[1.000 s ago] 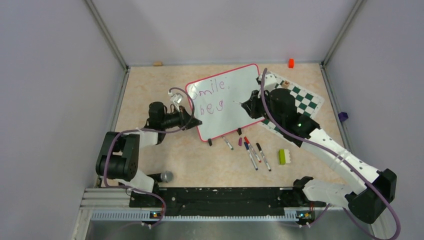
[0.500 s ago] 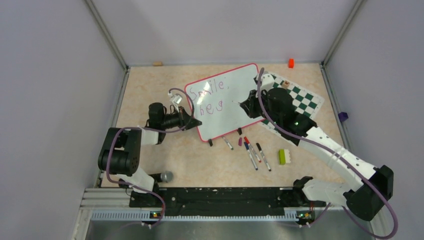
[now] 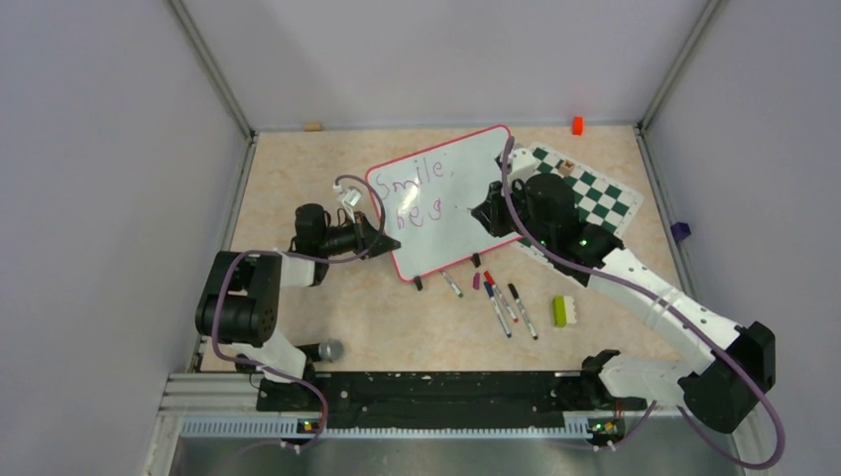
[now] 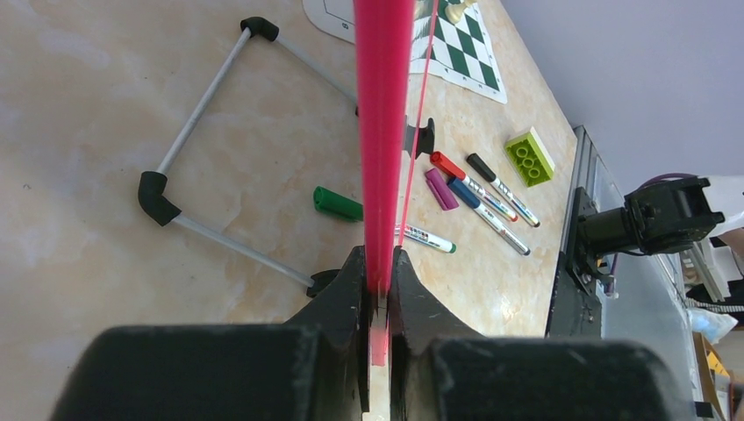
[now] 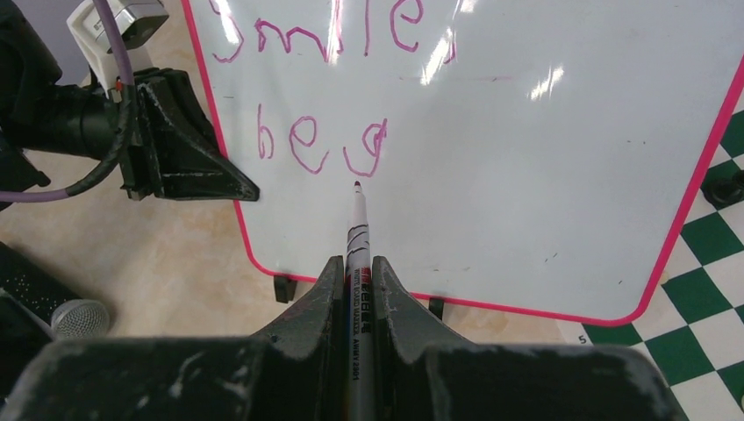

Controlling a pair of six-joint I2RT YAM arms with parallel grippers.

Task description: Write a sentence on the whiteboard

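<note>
The whiteboard stands tilted on the table, white with a pink rim. My left gripper is shut on its left edge; in the left wrist view the pink rim runs straight up out of that gripper. The sentence is purple handwriting, "Smile," above "be g". My right gripper hovers over the board's right half, shut on a white whiteboard marker. The marker's tip sits just below the "g".
A green-and-white chess mat lies under the board's right side. Several markers and a green brick lie in front of the board. An orange block sits by the back wall, a microphone by the left base.
My right gripper and the marker have shifted a little left over the board, and the last letter of the second line has gained its tail. The left gripper keeps its hold.
</note>
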